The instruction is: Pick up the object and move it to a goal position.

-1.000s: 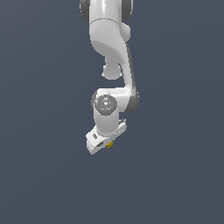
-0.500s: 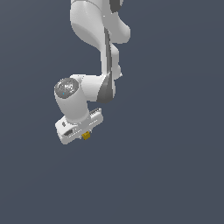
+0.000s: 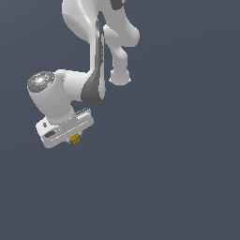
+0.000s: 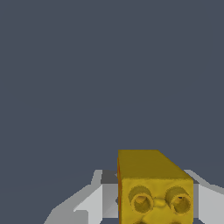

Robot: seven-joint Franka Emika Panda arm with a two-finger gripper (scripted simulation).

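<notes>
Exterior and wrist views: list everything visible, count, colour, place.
cube: 1, yellow-orange, round sockets on the face toward the wrist camera; between the gripper's fingers, tucked just under the hand in the exterior view.
backdrop: 1, plain dark blue-grey, fills both views; no table edge or goal marker visible.
gripper: 1, white, lower part of the exterior view's left, shut on the cube; fingers show either side of the cube in the wrist view.
arm: 1, white with dark grey joints, comes down from the top of the exterior view.
</notes>
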